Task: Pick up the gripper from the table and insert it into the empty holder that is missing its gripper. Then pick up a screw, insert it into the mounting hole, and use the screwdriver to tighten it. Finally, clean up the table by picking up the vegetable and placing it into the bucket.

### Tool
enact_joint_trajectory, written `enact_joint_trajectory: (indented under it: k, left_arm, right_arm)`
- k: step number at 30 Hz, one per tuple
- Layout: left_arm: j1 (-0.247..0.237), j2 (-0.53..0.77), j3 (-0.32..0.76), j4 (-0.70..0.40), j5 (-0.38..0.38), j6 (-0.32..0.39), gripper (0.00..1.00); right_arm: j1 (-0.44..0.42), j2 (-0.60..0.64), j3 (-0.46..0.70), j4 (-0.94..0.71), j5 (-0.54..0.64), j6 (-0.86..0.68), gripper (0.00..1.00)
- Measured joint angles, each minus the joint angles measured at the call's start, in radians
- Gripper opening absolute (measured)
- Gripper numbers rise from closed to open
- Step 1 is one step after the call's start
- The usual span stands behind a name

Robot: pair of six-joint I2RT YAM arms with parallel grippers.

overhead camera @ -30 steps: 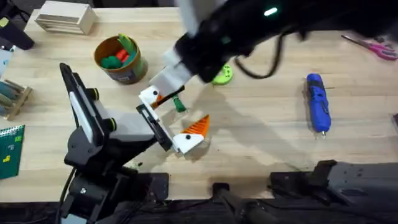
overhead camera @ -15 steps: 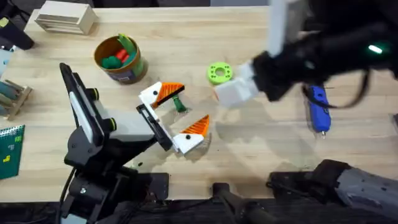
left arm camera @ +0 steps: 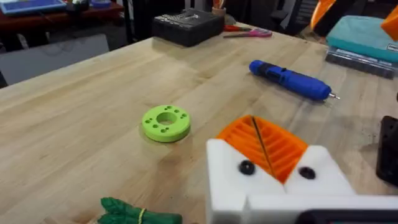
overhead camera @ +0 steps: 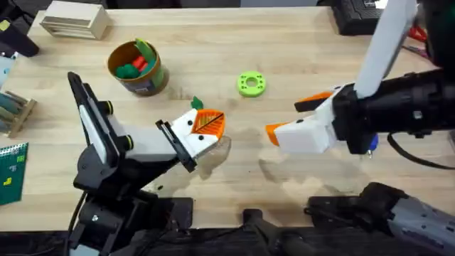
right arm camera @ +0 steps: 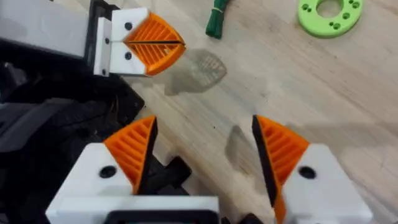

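Overhead, left gripper (overhead camera: 206, 128) fingers pressed together above the desk (overhead camera: 298, 64) — right gripper (overhead camera: 295, 121) fingers spread apart, empty, beside the screwdriver (left arm camera: 289, 79).

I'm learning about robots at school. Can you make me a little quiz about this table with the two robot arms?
1. True or false: the left gripper has its orange pads pressed together.
2. What lies nearest the green ring? A) the bucket B) the blue screwdriver C) the dark-green vegetable
3. Fill in: the right gripper hangs open, holding ____.

Key: 1 true; 2 C; 3 nothing.
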State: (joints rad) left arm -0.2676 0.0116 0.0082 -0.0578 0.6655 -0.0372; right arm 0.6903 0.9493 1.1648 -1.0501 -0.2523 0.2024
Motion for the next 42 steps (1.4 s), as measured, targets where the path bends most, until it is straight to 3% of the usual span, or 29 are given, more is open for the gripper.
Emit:
enact_joint_trajectory:
  k: [13, 14, 15, 23, 28, 35, 42]
  left_arm:
    - [0.000, 0.000, 0.000, 0.000, 0.000, 0.000, 0.013]
    - [0.000, 0.000, 0.000, 0.000, 0.000, 0.000, 0.013]
    - [0.000, 0.000, 0.000, 0.000, 0.000, 0.000, 0.013]
    - [0.000, 0.000, 0.000, 0.000, 0.000, 0.000, 0.013]
    - [0.000, 0.000, 0.000, 0.000, 0.000, 0.000, 0.013]
    - [0.000, 0.000, 0.000, 0.000, 0.000, 0.000, 0.013]
    - [0.000, 0.000, 0.000, 0.000, 0.000, 0.000, 0.013]
  right_arm:
    - [-0.037, 0.042, -0.002, 0.002, 0.010, 0.003, 0.875]
    - [-0.064, 0.045, -0.002, 0.002, 0.014, 0.001, 0.875]
    - [-0.171, 0.073, -0.002, 0.003, 0.025, -0.024, 0.875]
    - [-0.554, 0.205, -0.002, 0.032, 0.039, -0.149, 0.875]
    - [-0.740, 0.279, -0.002, 0.077, 0.039, -0.235, 0.875]
    - [-0.841, 0.393, -0.002, 0.090, 0.054, -0.378, 0.875]
    - [-0.916, 0.533, -0.002, 0.158, 0.157, -0.461, 0.875]
